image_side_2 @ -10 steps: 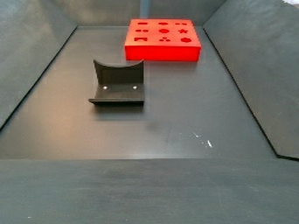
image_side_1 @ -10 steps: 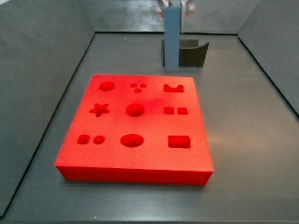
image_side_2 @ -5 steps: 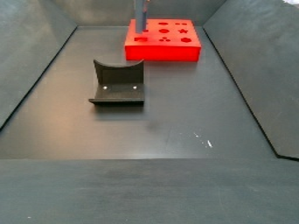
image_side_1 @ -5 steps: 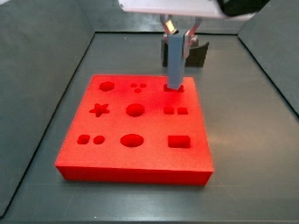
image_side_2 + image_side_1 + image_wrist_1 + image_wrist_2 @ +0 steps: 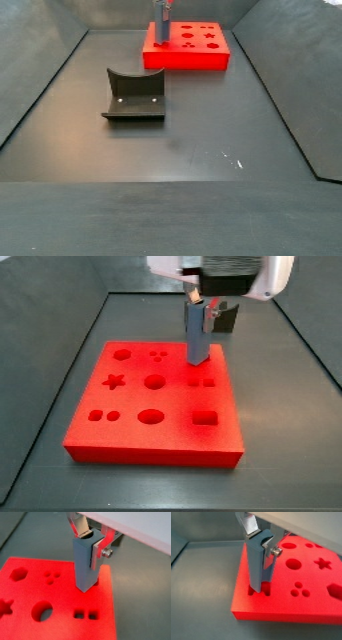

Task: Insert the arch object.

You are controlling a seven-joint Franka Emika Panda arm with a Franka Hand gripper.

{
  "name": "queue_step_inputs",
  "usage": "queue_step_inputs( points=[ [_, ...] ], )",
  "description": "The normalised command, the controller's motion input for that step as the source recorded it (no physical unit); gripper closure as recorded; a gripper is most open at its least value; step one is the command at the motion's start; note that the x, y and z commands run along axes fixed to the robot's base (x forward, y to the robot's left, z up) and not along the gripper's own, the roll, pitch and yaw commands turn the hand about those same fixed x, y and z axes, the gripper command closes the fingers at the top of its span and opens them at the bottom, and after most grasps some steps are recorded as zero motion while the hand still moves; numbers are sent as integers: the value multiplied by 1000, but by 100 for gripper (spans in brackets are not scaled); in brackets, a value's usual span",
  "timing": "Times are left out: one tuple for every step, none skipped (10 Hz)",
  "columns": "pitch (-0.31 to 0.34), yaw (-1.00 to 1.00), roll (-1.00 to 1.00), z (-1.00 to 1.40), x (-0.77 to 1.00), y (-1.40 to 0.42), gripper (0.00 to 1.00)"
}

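My gripper [image 5: 90,547] is shut on the arch object [image 5: 85,562], a tall grey-blue block with a semicircular notch in its upper end. It stands upright between the fingers [image 5: 268,554] in both wrist views. Its lower end sits at the arch-shaped hole near the edge of the red board [image 5: 304,607]; how deep it is in cannot be told. In a side view the gripper [image 5: 201,298] holds the arch object [image 5: 197,336] over the board's [image 5: 154,406] back right part. In a side view the arch object [image 5: 162,30] stands at the far board [image 5: 187,58].
The red board [image 5: 27,592] has star, round, square and dot holes. The dark fixture [image 5: 134,95] stands on the grey floor, well apart from the board, and shows behind the gripper in a side view [image 5: 225,318]. Sloped grey walls enclose the floor.
My gripper has lowered the arch object onto the arch-shaped hole.
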Motion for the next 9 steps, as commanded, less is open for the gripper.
queue_step_inputs(
  points=[
    [-56, -1000, 0, 9, 0, 0, 100],
    [-36, -1000, 0, 0, 0, 0, 100],
    [-26, -1000, 0, 0, 0, 0, 100],
    [-20, -1000, 0, 0, 0, 0, 100],
    [-13, -1000, 0, 0, 0, 0, 100],
    [-9, -1000, 0, 0, 0, 0, 100],
    [-13, -1000, 0, 0, 0, 0, 100],
    [-11, -1000, 0, 0, 0, 0, 100],
    [-4, -1000, 0, 0, 0, 0, 100]
  ],
)
